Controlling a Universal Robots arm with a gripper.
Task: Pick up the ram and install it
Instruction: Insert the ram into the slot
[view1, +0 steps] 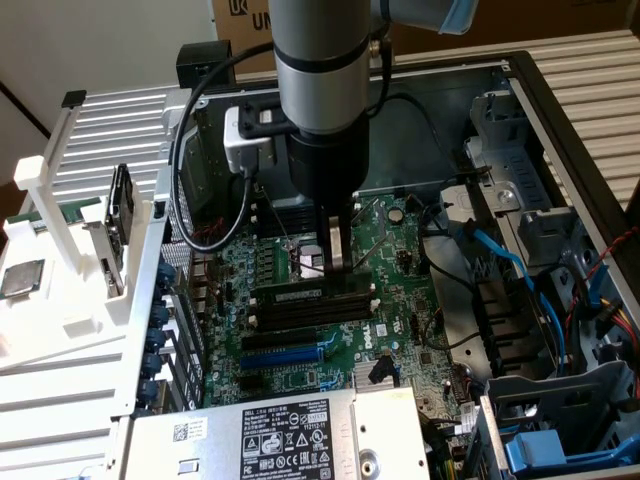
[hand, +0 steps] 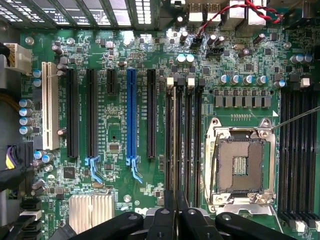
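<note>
The jaws of the gripper (view1: 337, 262) stand narrow, pinched on the upper edge of the ram (view1: 305, 298), nearer to one end of its length. The ram stands upright on its long edge in one of the black memory slots (view1: 318, 316) of the green motherboard (view1: 290, 378), inside the open computer case (view1: 560, 120); I cannot tell which slot of the row it is in, nor whether it is fully seated. In the wrist view the gripper (hand: 175, 207) has its two fingers (hand: 169, 202) close together, and the ram (hand: 178, 130) runs away from the thin gap between them, parallel to the neighbouring slots. Just beside that row lies the open CPU socket (hand: 240, 162) in its metal frame. Further along the board sit a blue expansion slot (hand: 131, 115) and a white one (hand: 49, 105). On the exterior view's left, outside the case, a white rack (view1: 60, 200) stands with a square silver-topped processor chip (view1: 22, 280) on it
</note>
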